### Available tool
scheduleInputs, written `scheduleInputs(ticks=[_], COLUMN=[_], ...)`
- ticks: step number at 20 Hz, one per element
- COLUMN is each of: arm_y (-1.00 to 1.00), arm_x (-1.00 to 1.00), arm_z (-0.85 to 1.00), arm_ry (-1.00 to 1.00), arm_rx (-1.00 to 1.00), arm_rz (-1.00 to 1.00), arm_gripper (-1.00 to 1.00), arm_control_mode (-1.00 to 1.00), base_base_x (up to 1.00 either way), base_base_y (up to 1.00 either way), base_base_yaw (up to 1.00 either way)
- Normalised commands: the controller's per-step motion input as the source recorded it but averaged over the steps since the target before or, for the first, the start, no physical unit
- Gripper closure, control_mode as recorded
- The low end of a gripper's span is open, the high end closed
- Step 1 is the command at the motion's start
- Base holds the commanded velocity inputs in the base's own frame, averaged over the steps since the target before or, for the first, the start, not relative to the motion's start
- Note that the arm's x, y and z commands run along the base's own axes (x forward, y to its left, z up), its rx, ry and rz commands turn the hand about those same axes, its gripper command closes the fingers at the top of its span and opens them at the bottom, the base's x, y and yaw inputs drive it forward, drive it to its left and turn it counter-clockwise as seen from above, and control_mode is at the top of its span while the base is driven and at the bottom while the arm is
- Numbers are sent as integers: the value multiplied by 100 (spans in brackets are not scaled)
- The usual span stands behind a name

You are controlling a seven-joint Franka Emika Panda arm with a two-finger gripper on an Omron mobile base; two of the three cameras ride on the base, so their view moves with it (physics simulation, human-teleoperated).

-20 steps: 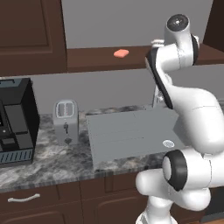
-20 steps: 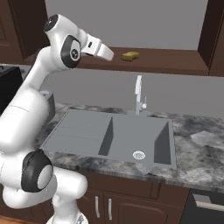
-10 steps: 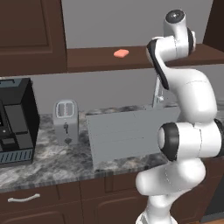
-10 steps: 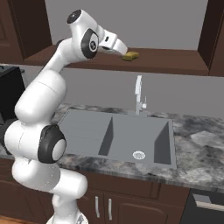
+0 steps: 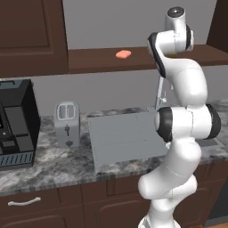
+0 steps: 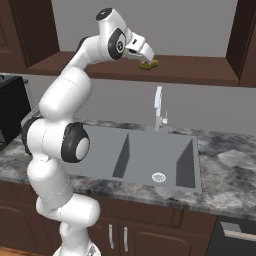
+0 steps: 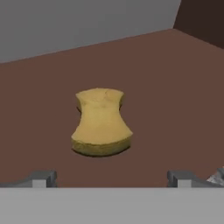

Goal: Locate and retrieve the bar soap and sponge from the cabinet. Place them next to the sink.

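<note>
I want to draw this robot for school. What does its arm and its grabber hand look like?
The arm is glossy white, built of fat rounded tube sections, with dark grey-black rings at the joints and a dark round cap on top. No loose cables show. The gripper has two small, blocky dark grey finger tips on a white hand.

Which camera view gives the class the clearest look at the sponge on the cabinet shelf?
The hand view: the sponge lies large and whole between the open gripper tips. The right base view shows the sponge small, partly behind the gripper. The left base view gives no clear look at it.
</note>
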Motion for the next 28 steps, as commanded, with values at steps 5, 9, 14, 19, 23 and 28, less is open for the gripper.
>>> scheduleInputs(ticks=[5, 9, 14, 19, 23, 28], arm_y=[-15, -24, -14, -2, 0, 0], arm_x=[53, 40, 18, 12, 6, 3], arm_z=[-2, -19, -25, -22, -37, -16], arm_ry=[1, 6, 9, 5, 8, 1], arm_rx=[3, 0, 0, 2, 4, 3], arm_rz=[0, 0, 0, 1, 2, 0], arm_gripper=[-100, -100, -100, -100, -100, 100], arm_control_mode=[-100, -100, -100, -100, -100, -100], base_base_x=[0, 0, 0, 0, 0, 0], base_base_y=[0, 0, 0, 0, 0, 0], base_base_yaw=[0, 0, 0, 0, 0, 0])
